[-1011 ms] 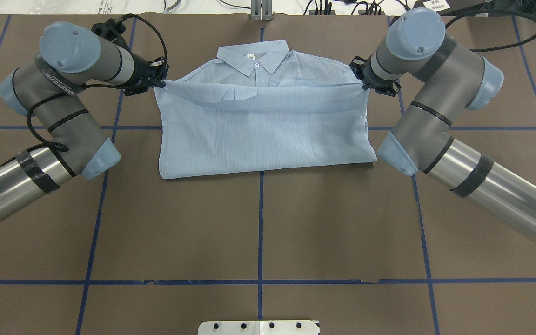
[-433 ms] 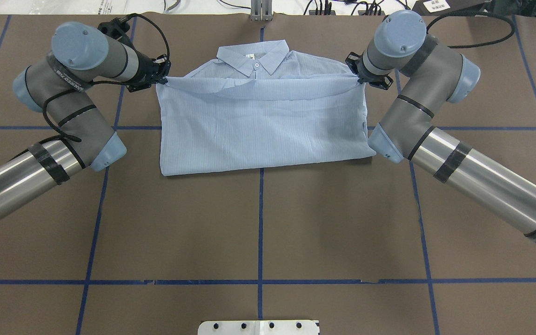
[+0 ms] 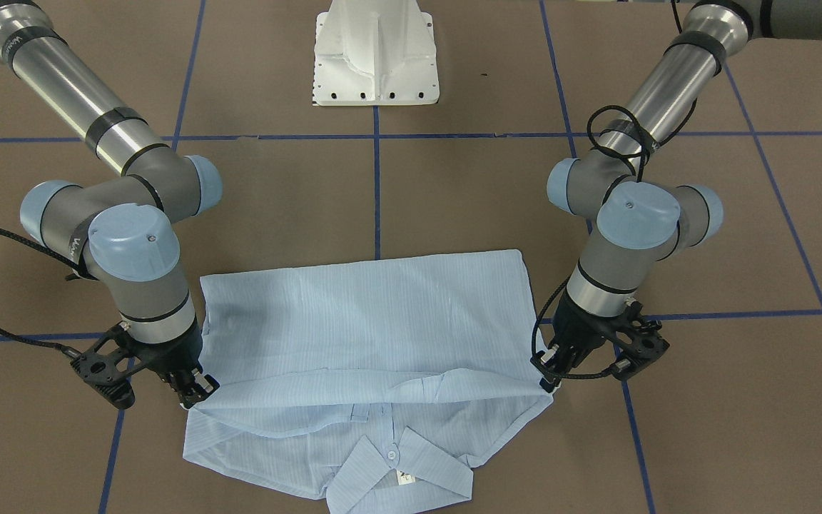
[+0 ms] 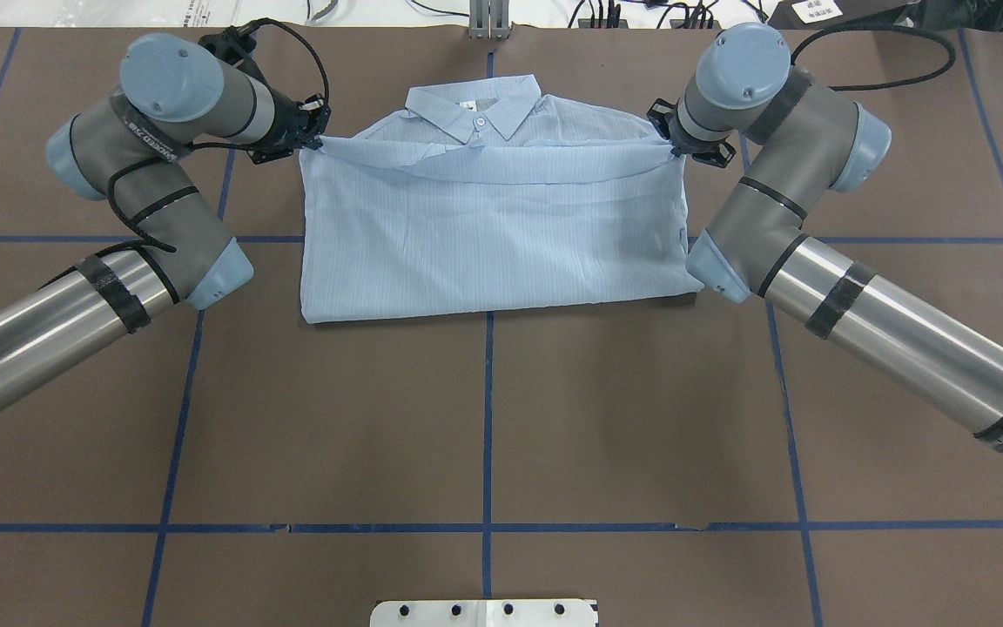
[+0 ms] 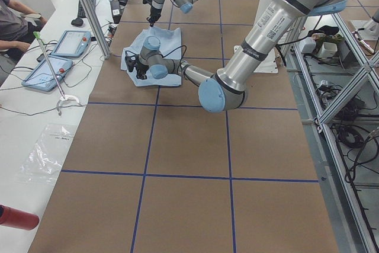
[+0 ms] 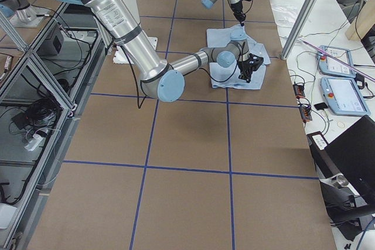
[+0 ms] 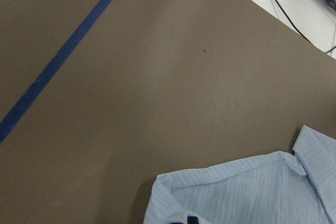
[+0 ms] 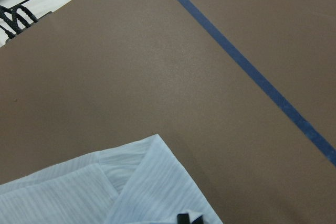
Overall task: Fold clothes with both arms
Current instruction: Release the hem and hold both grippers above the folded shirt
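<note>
Left gripper (image 4: 308, 139) grasps the shirt (image 4: 493, 244) at its ten o'clock corner. Right gripper (image 4: 674, 144) grasps the two o'clock corner.

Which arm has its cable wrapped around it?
The left arm: its black cable loops round the wrist links. The right arm has its cable arcing free behind it.

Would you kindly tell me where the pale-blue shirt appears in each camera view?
Exterior front-facing: shirt at bottom centre, collar toward the camera.
Overhead exterior: shirt at top centre.
Exterior left: shirt small, upper left.
Exterior right: shirt small, upper right of centre.
Left wrist-mounted: shirt in bottom right corner.
Right wrist-mounted: shirt in bottom left corner.
Shared landmark: blue tape lines cross every view.
</note>
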Controlling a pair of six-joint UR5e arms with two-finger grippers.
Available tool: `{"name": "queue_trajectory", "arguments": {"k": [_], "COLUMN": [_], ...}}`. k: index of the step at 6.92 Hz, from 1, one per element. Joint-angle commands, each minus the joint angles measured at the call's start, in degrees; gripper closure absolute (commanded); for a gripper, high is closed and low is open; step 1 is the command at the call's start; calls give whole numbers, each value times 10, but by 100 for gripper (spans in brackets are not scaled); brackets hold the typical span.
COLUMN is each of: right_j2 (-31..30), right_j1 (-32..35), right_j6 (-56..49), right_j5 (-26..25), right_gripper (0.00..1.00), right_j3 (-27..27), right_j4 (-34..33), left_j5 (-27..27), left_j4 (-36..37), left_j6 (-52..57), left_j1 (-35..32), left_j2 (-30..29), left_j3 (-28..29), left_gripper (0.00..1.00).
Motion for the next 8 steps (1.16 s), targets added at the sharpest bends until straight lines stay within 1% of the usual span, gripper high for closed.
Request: {"name": "queue_trajectory", "arguments": {"k": [1, 2, 3, 4, 5, 6, 7, 8], "right_j2": [1, 1, 5, 7, 8, 8, 8, 0], "right_j1": [-1, -1, -2, -2, -2, -2, 0, 0], "right_j6": [-2, -2, -2, -2, -2, -2, 2, 9], "right_j5": [-8, -8, -8, -8, -8, -8, -4, -3], "right_gripper": [100, 100, 100, 100, 73, 42, 16, 1], "right_j3": [-9, -11, -10, -10, -12, -10, 2, 17], "right_j4": [0, 1, 1, 1, 1, 1, 2, 2], "left_j5": [1, 1, 1, 1, 0, 0, 0, 0], "left_j4": [-12, -13, -13, -14, -31, -37, -38, -38], "left_j6": [0, 0, 0, 0, 0, 0, 0, 0], "left_j1": [0, 0, 0, 0, -2, -3, -3, -3], "left_j2": [-2, -1, -1, 0, 4, 5, 6, 7], "left_j3": [13, 13, 13, 13, 12, 12, 12, 12], "left_gripper": [84, 79, 71, 70, 70, 70, 70, 70]}}
